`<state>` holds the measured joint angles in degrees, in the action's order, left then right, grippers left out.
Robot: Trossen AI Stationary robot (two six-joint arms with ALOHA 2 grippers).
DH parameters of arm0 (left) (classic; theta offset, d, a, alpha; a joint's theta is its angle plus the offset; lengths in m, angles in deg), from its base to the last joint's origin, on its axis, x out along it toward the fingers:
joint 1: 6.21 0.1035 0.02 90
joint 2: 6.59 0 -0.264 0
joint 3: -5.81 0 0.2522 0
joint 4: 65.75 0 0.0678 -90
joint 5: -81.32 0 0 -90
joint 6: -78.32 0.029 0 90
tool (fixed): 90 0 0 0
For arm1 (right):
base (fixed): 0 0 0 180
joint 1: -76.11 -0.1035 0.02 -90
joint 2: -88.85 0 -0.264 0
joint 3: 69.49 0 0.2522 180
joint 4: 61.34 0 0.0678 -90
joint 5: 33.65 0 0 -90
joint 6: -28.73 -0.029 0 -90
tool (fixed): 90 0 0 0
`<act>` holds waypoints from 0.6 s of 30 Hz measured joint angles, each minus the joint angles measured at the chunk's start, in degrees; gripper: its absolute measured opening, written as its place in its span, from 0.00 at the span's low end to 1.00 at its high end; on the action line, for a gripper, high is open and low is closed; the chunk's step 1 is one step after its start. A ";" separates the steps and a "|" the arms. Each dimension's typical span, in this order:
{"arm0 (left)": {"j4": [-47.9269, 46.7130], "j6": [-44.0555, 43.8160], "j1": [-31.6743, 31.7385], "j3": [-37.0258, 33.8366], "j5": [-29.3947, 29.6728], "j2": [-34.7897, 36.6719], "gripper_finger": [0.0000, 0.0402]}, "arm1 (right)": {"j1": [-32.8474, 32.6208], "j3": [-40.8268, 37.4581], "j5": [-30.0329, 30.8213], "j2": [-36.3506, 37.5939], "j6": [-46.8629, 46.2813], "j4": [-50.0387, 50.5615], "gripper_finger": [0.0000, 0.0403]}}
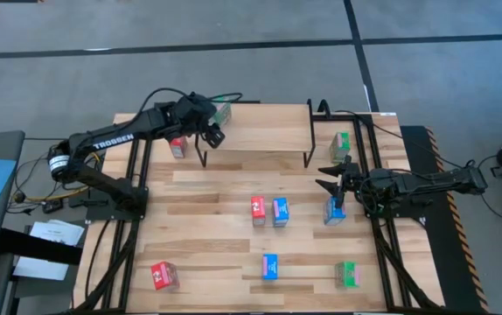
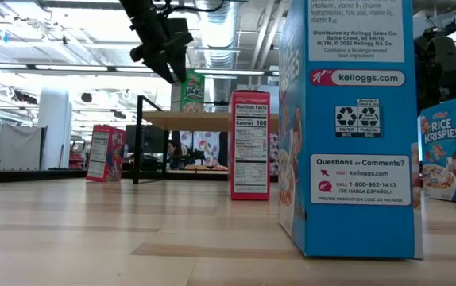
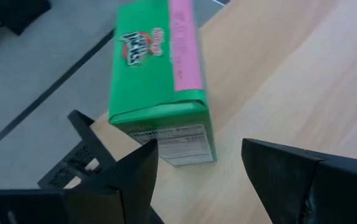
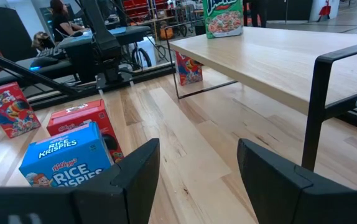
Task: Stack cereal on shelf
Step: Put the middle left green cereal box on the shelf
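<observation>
From the high view, the left end effector (image 1: 209,122) is hovering over the back left corner of the shelf (image 1: 260,127), where a green cereal box (image 1: 223,112) is standing on the wooden top just beyond the fingertips. The left arm is stretching diagonally from its base at the desk's left edge toward that corner. The right end effector (image 1: 331,175) is waiting over the desk (image 1: 216,227) at the right, pointing left, with a blue box (image 1: 334,210) just beside it and another green box (image 1: 342,143) near the shelf's right legs. Other red, blue and green boxes are lying scattered on the desk, one red box close to the shelf's left legs.

In the low view, the left end effector (image 2: 164,59) is hanging above the shelf top, and the green box (image 2: 192,90) is standing upright on it directly below and slightly to the side; whether a finger is touching the box is hard to tell here.

In the left wrist view, the fingers (image 3: 135,174) are standing apart with nothing between them, and the green box (image 3: 160,93) is lying straight ahead past the tips, its long axis running away from the camera. The gap looks wide enough for the box, so it seems released rather than gripped.

In the right wrist view, the right fingers (image 4: 138,171) are likewise spread and empty, facing the shelf, with a blue Rice Krispies box (image 4: 66,165) close alongside. The right arm is the nearer one to it for a next pick.
</observation>
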<state>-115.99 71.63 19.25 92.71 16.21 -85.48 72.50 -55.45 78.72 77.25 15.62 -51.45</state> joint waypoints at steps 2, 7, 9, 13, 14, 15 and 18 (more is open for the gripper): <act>-0.01 0.00 0.64 0.00 0.02 0.00 0.56 | 0.00 0.01 0.00 -0.01 0.01 0.00 0.59; -0.01 -0.04 2.22 0.00 0.29 0.00 0.56 | 0.01 0.00 0.00 0.01 0.00 0.00 0.59; -0.03 -0.11 2.76 0.00 1.17 0.00 0.56 | 0.00 0.02 0.00 0.01 0.01 0.00 0.59; -0.01 -0.11 3.75 0.00 2.92 0.00 0.56 | 0.00 0.00 0.00 0.00 0.00 -0.01 0.59; -0.01 -0.11 3.99 0.00 2.95 0.00 0.56 | 0.01 -0.01 0.00 0.01 -0.02 -0.02 0.59; -0.02 -0.12 4.23 0.00 2.96 0.00 0.56 | -0.01 -0.01 0.00 -0.01 0.01 0.01 0.59; -0.01 -0.13 4.77 0.00 2.90 0.00 0.56 | 0.00 0.00 0.00 0.01 0.00 -0.01 0.59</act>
<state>-116.00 71.49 24.02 92.71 19.11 -85.48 72.50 -55.46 78.72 77.26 15.63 -51.46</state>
